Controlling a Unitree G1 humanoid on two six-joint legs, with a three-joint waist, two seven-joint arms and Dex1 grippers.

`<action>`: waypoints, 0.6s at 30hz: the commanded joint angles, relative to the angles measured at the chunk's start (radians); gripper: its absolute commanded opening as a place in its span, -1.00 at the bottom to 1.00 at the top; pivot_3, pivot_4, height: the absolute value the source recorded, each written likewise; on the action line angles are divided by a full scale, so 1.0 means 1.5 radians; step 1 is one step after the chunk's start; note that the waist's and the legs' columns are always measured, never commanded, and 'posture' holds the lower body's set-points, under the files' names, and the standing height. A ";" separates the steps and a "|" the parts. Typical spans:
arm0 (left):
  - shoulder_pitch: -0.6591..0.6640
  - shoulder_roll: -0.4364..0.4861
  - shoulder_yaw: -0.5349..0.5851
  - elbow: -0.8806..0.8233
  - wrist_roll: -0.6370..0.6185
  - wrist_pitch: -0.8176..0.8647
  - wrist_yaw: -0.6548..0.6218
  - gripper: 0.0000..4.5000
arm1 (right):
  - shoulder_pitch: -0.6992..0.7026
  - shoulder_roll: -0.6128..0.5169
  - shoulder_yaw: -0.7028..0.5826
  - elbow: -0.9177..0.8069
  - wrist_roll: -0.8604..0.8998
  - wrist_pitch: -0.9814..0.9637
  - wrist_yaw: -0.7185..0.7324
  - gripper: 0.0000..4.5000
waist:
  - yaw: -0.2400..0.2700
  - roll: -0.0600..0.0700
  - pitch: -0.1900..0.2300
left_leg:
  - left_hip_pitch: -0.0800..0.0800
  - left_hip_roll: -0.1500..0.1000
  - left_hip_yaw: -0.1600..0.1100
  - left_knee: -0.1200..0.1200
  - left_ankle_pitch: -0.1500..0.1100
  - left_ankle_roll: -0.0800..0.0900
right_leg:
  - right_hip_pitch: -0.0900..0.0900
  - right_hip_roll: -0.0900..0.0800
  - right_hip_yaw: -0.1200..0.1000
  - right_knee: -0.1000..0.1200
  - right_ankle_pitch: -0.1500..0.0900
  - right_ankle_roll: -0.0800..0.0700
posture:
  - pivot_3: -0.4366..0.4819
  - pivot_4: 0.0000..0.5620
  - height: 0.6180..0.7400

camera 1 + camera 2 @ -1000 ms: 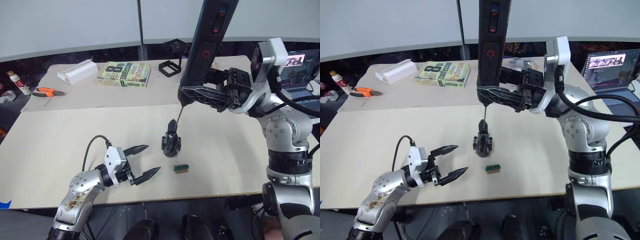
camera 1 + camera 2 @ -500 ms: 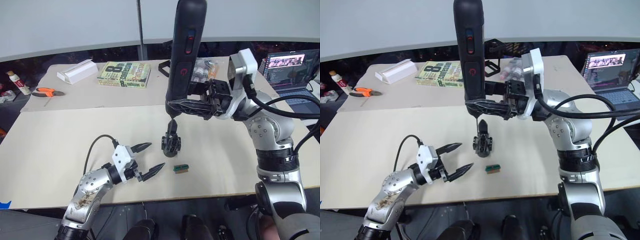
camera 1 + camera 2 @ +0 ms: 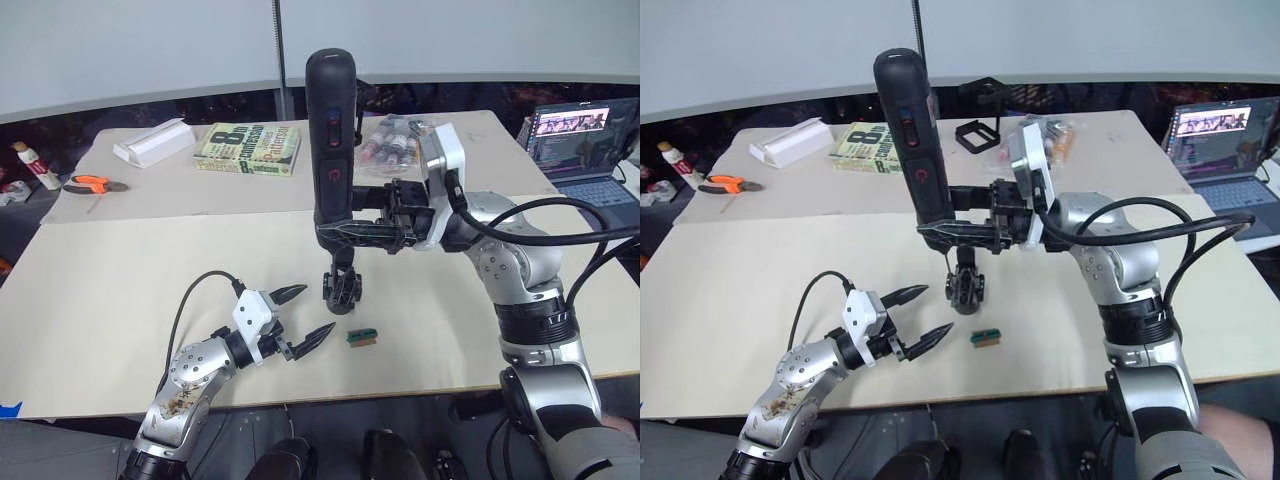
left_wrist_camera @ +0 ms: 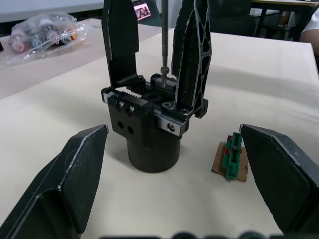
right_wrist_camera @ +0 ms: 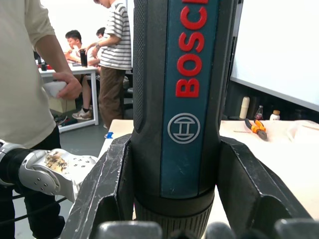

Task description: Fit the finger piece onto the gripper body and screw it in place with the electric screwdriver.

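The gripper body [image 3: 340,287] stands mid-table, a black block with two tapered finger pieces [image 4: 192,55] upright on top. My right gripper [image 3: 338,232] is shut on the electric screwdriver [image 3: 330,130] and holds it upright over the body. The thin metal bit [image 4: 163,40] comes down between the finger pieces and its tip meets the body's top. My left gripper [image 3: 316,308] is open just left of and nearer than the body, with nothing between its fingers [image 4: 75,174]. In the right wrist view the screwdriver [image 5: 184,99] sits between my right fingers [image 5: 107,194].
A small green block [image 3: 362,337] lies just right of the left gripper. At the back are a book [image 3: 250,148], a white box [image 3: 153,142], orange-handled pliers [image 3: 95,184], a black square frame [image 3: 978,133] and a bag of bottles [image 3: 395,140]. A laptop [image 3: 575,140] sits far right. People stand beyond the table [image 5: 30,74].
The right arm has swung the screwdriver left and down from a tilt to upright, bringing the bit onto the gripper body. The left gripper has moved closer to the body, still open.
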 commanded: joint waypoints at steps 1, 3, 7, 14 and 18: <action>0.006 0.005 0.004 -0.014 -0.006 -0.004 -0.002 1.00 | -0.003 0.009 -0.011 -0.017 0.003 -0.013 -0.003 -0.14 | 0.000 0.000 0.000 | 0.000 0.000 0.000 0.000 0.000 0.000 | 0.000 0.000 0.000 0.000 0.000 0.000 | -0.05 -0.47 1.00; 0.008 0.006 0.004 -0.016 -0.006 -0.004 -0.003 1.00 | -0.002 0.013 -0.010 -0.019 -0.001 -0.011 -0.005 -0.14 | 0.000 0.000 0.000 | 0.000 0.000 0.000 0.000 0.000 0.000 | 0.000 0.000 0.000 0.000 0.000 0.000 | -0.05 -0.47 1.00; 0.011 0.006 0.002 -0.019 -0.006 -0.003 -0.003 1.00 | -0.002 0.016 -0.011 -0.023 -0.005 -0.008 -0.009 -0.14 | -0.001 0.000 0.000 | 0.000 0.000 0.000 0.000 0.000 0.000 | 0.000 0.000 0.000 0.000 0.000 0.000 | -0.05 -0.47 1.00; 0.013 0.007 0.000 -0.020 -0.007 -0.004 -0.004 1.00 | 0.001 0.018 -0.013 -0.027 -0.009 -0.006 -0.010 -0.14 | -0.001 0.000 0.000 | 0.000 0.000 0.000 0.000 0.000 0.000 | 0.000 0.000 0.000 0.000 0.000 0.000 | -0.05 -0.47 1.00; 0.014 0.007 -0.001 -0.021 -0.006 -0.005 -0.005 1.00 | 0.007 0.016 -0.013 -0.028 -0.012 -0.009 -0.006 -0.14 | -0.001 0.000 0.000 | 0.000 0.000 0.000 0.000 0.000 0.000 | 0.000 0.000 0.000 0.000 0.000 0.000 | -0.05 -0.47 1.00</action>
